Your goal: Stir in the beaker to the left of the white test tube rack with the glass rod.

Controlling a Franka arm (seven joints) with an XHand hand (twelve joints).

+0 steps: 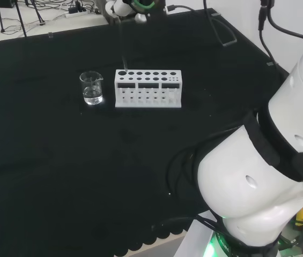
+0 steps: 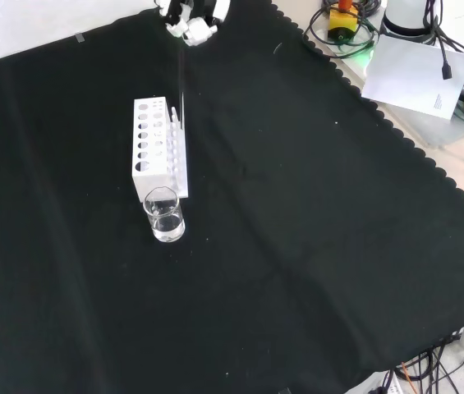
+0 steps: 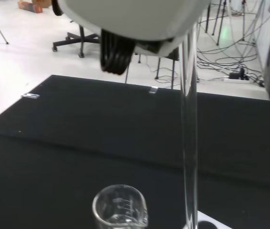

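Note:
The hand [image 1: 123, 6] is high at the far side of the bench, also at the front view's top [image 2: 190, 18]. Its fingers are curled round the top of a thin glass rod [image 1: 123, 48] that hangs almost straight down [image 2: 182, 74]. The rod's lower end shows over the white test tube rack [image 1: 148, 88], at the end next to the beaker; whether it sits in a hole I cannot tell. The small glass beaker [image 1: 91, 88] holds a little clear liquid and stands just left of the rack in the head view, nearer in the front view [image 2: 165, 215]. The wrist view has the rod [image 3: 189, 143] beside the beaker [image 3: 120, 210].
The rack [image 2: 159, 148] has a row of round holes on top. The arm's white links [image 1: 264, 166] take up the head view's right. Papers and cables [image 2: 416, 66] lie beyond the cloth's scalloped edge. Black cloth spreads wide around beaker and rack.

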